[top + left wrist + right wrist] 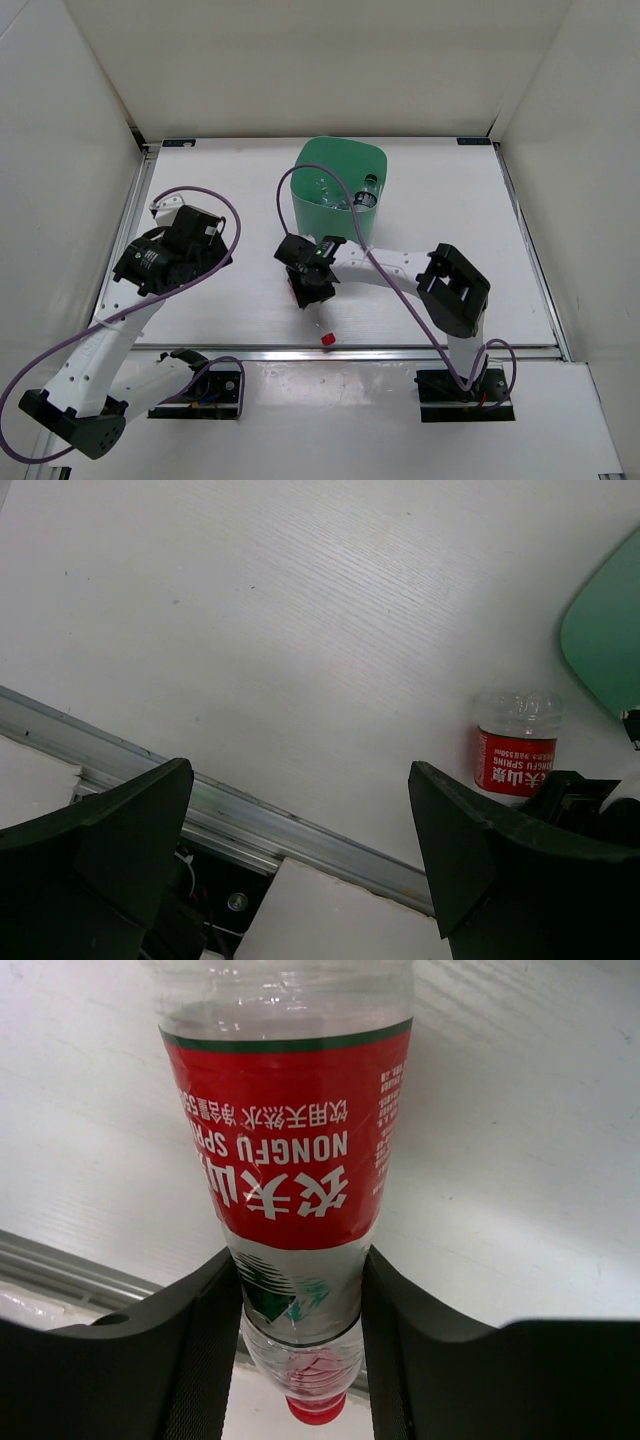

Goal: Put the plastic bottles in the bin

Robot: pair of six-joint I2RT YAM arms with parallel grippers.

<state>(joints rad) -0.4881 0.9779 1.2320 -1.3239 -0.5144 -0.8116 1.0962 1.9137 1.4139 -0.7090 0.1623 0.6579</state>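
My right gripper (pixel 312 282) is shut on a clear bottle with a red label (pixel 290 1160). Its jaws press the sides just below the label, and the red cap (pixel 327 340) points toward the table's near edge. The same bottle shows in the left wrist view (pixel 515 750). The mint-green bin (pixel 300 165) stands at the back middle, behind the right gripper, with several clear bottles (pixel 345 195) inside. Its side shows at the right edge of the left wrist view (pixel 605 630). My left gripper (pixel 205 250) is open and empty at the left, jaws wide apart (pixel 300 830).
A metal rail (pixel 400 352) runs along the table's near edge. White walls enclose the table on the left, back and right. Purple cables (pixel 235 225) loop over both arms. The right arm's elbow (pixel 455 290) stands to the right of the held bottle.
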